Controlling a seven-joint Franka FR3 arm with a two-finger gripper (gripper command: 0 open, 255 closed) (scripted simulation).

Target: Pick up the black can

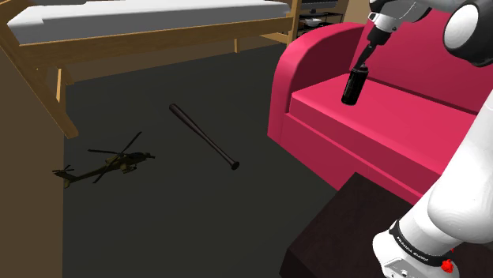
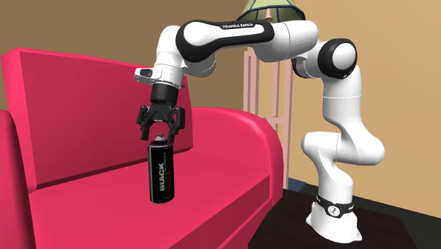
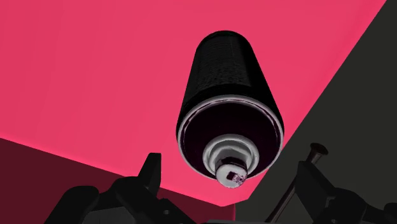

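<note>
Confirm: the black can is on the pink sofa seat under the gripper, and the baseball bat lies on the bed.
Wrong. The baseball bat lies on the dark floor, not the bed, as the shoulder view shows. The black can is on the pink sofa seat under the gripper.

Black can (image 1: 353, 85) stands on the pink sofa (image 1: 411, 126) seat, with the claw (image 1: 366, 57) directly above its top. On the dark floor (image 1: 174, 229) lie a black bat (image 1: 203, 137) and a toy helicopter (image 1: 111, 164), well apart. A wooden bed (image 1: 142, 38) stands behind.
</note>
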